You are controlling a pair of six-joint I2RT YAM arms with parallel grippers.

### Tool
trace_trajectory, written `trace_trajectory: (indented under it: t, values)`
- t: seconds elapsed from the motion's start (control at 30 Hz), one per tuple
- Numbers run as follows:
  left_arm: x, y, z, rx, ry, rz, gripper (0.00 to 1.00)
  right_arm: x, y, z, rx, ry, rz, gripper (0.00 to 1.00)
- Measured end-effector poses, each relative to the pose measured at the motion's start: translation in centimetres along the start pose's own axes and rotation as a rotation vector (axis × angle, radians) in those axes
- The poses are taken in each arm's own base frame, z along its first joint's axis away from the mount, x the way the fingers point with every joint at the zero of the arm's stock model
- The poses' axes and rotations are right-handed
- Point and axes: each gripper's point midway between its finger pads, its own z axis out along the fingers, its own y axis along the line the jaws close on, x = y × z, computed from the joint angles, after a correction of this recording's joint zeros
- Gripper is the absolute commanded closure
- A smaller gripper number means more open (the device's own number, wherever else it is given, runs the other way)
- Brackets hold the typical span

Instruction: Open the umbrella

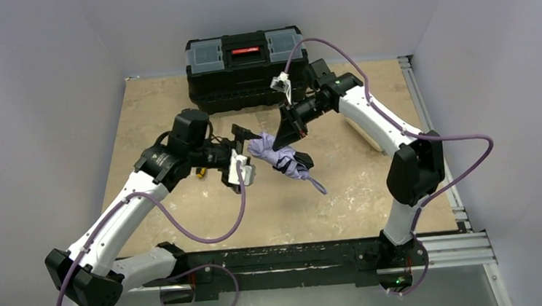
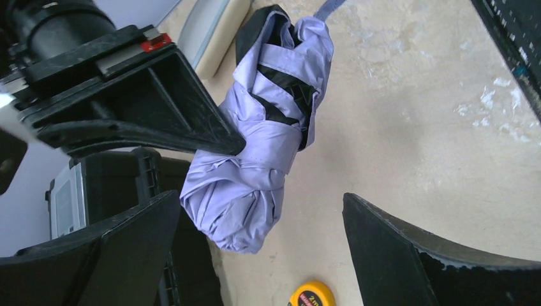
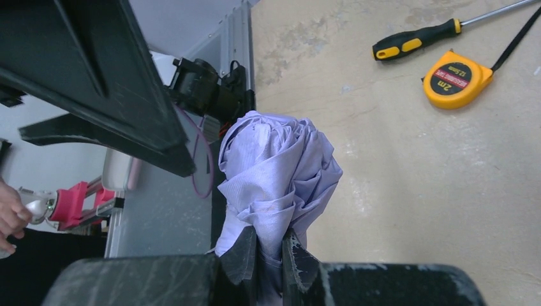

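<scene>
Top external: beige tabletop (image 1: 374,196), pale walls (image 1: 30,106).

Crumpled pale lavender cloth umbrella (image 2: 255,178) is thin woven fabric, creased, with a faint sheen. The beige tabletop (image 2: 415,127) looks matt and scuffed, with chalky white smears. Yellow tape measure (image 3: 456,80) is glossy plastic. The left gripper (image 2: 261,201) has matt black plastic fingers (image 2: 408,268), finely scratched.
</scene>
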Motion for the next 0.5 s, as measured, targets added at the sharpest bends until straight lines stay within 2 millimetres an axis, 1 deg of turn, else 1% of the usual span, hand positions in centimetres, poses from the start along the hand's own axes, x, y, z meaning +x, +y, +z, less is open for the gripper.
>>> trace_trajectory:
  t: [0.13, 0.3, 0.37, 0.5]
  values:
    - [0.9, -0.6, 1.5, 0.037, 0.053, 0.067, 0.05, 0.4, 1.1, 0.8, -0.032, 0.024, -0.015, 1.00]
    - [2.4, -1.6, 2.4, 0.057, 0.117, 0.101, 0.09, 1.4, 2.8, 1.8, -0.101, 0.057, -0.023, 1.00]
    - [2.9, -2.1, 2.8, 0.066, 0.137, 0.120, 0.19, 1.9, 3.4, 2.3, -0.124, 0.073, -0.019, 1.00]
    - [4.1, -3.5, 3.8, 0.088, 0.176, 0.144, 0.46, 2.4, 4.3, 2.7, -0.159, 0.089, -0.008, 0.99]
